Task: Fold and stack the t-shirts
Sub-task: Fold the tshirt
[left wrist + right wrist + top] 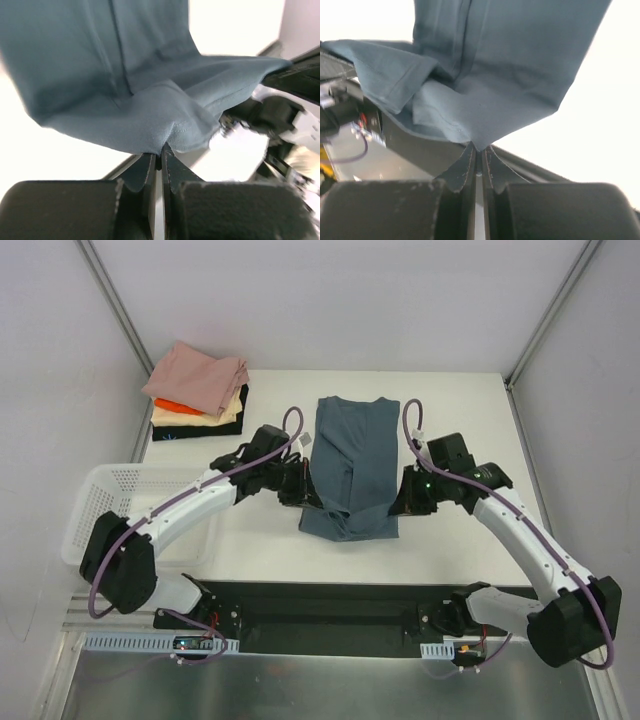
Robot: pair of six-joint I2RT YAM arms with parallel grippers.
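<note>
— So, what sits around the slate-blue t-shirt (352,455)?

— At ten o'clock from it, well apart, there is a stack of folded tees. A pink tee (197,378) lies loosely on top, then an orange tee (172,406), a cream tee (215,418), and a black tee (190,430) at the bottom. At eight o'clock a white lattice basket (100,502) stands at the table's left edge, and the left arm passes over its near right corner.

— Count them for me.

— Five tees, one basket, two arms.

— And the blue one?

— It lies mid-table, folded into a long strip running from twelve to six. Its near end is raised off the surface. The left gripper (161,155) pinches the corner at seven o'clock, jaws closed tight on the cloth. The right gripper (478,150) nips the five o'clock corner the same way.

— The surface and the room?

— A plain white table (460,420), pale walls (350,300) on three sides, and metal struts (115,305) slanting up at the far corners.
</note>
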